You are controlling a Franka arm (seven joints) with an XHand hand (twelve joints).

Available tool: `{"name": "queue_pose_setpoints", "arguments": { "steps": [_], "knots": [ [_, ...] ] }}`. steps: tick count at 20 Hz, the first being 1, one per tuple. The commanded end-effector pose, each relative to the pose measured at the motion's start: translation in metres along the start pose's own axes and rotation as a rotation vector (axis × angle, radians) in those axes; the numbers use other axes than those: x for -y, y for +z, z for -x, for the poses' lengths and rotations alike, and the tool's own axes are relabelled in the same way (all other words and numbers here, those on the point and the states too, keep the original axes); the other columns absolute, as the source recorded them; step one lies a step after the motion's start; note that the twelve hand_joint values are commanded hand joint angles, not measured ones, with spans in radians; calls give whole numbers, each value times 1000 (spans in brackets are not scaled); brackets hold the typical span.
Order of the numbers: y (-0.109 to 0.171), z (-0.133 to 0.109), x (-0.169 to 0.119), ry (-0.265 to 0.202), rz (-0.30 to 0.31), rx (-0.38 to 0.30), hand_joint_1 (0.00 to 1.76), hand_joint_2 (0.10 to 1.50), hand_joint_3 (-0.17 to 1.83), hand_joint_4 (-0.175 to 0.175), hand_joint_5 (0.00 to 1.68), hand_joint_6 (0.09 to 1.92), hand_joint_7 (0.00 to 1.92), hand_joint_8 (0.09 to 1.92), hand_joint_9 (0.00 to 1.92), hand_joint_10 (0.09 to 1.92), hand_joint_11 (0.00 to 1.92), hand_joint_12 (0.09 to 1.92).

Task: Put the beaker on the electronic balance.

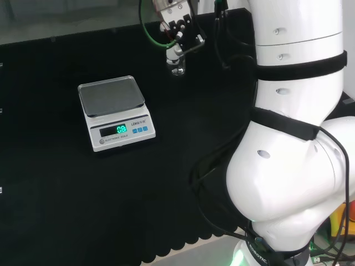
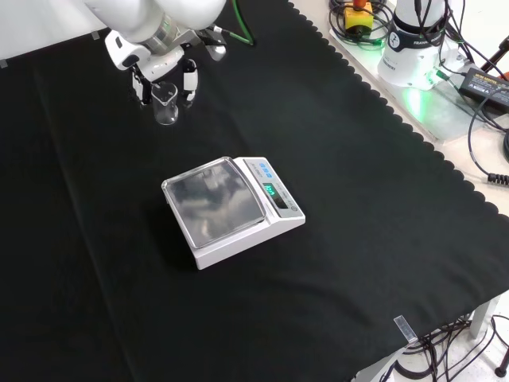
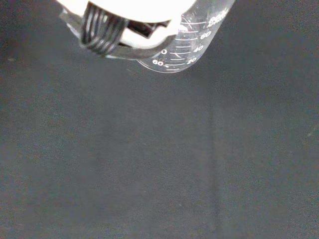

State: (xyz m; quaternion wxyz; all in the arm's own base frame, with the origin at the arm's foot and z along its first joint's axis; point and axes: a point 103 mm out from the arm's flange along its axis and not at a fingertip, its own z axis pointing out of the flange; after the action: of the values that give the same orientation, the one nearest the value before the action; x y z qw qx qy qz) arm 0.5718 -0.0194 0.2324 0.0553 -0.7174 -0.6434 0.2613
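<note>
Hand (image 2: 163, 60) at the far end of the black cloth (image 2: 358, 199), fingers (image 2: 189, 82) curled down on both sides of a small clear beaker (image 2: 166, 104), thumb and fingers closed round its upper part. Beaker upright between the fingers, rim up inside the grasp, base downward; cannot tell from these views whether it touches the cloth. In the head view, same hand (image 1: 180, 33) near the top edge, beaker (image 1: 177, 66) showing just beneath it against the dark cloth (image 1: 55, 194). In the wrist view, a blurred white part of the hand (image 3: 134, 25) with a bundle of dark cables (image 3: 99, 32) beside it, and the beaker's (image 3: 192, 42) clear wall with printed graduation marks pressed right against that part, plain cloth (image 3: 159, 159) behind. No liquid visible inside. Electronic balance (image 2: 235, 208) well apart from the hand, nearer the camera in the front view and below and to the right of the hand there; in the head view, balance (image 1: 115, 113) below and to the left of the hand. White body, bare metal pan (image 2: 213, 199) on top, lit green display (image 2: 271, 189) on the sloping face. Arm's large white links (image 1: 294, 138) at the right of the head view.
</note>
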Motion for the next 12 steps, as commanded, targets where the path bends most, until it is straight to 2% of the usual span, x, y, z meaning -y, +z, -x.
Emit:
{"name": "queue_pose_setpoints", "arguments": {
  "steps": [1,6,9,12],
  "knots": [
    [-16,-15,12,-5,14,2,1137,664,571,-139,1008,253,1028,395,1420,87,1559,562],
    [-20,-18,17,-15,26,-28,1130,665,569,-139,1006,256,1027,396,1420,87,1560,559],
    [-32,-34,26,-12,31,-9,1128,665,566,-140,1005,258,1026,396,1419,87,1561,557],
    [-43,-50,34,-29,30,-26,1122,666,564,-140,1002,259,1025,396,1419,87,1562,555]
  ]
}}
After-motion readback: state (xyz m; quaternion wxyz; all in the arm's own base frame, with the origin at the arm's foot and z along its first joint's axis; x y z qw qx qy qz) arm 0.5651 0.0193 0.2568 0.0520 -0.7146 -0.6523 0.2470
